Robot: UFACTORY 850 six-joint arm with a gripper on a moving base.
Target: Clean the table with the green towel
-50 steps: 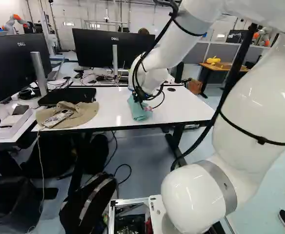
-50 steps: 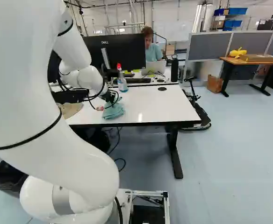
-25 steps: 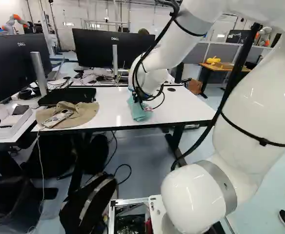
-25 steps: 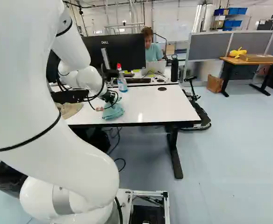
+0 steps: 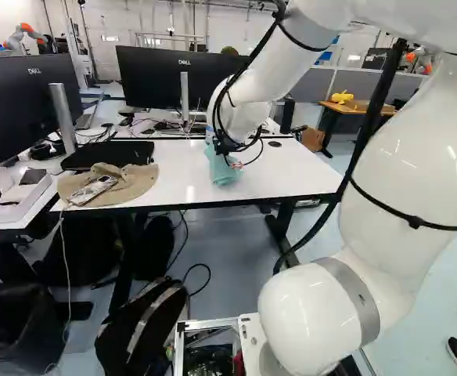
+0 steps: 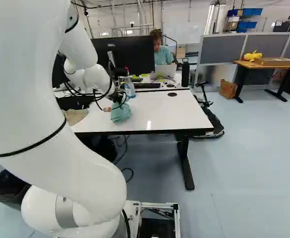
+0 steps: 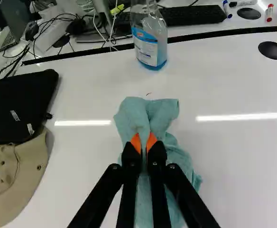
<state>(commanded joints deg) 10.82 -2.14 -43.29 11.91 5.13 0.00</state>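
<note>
Jaws drawn narrow, with the green towel [image 7: 160,110] pinched between their orange pads [image 7: 136,141]; a bunched end pokes out ahead and the looser folds hang below. The pads stand a little apart, with cloth in between.

So the pick-up is done, and the wiping is the part to judge. The towel is over the near half of the table [image 5: 299,168], about midway between its left and right ends; whether its lowest fold touches the surface, I cannot tell. Nor can I tell how much has been wiped. A small reddish speck [image 7: 148,94] lies just ahead of the cloth, so some cleaning seems left.

Next probably calls for pressing the cloth flat and sweeping it across, minding the spray bottle [image 7: 149,42] by the far edge and the hat [image 5: 115,186] by the near left corner.
</note>
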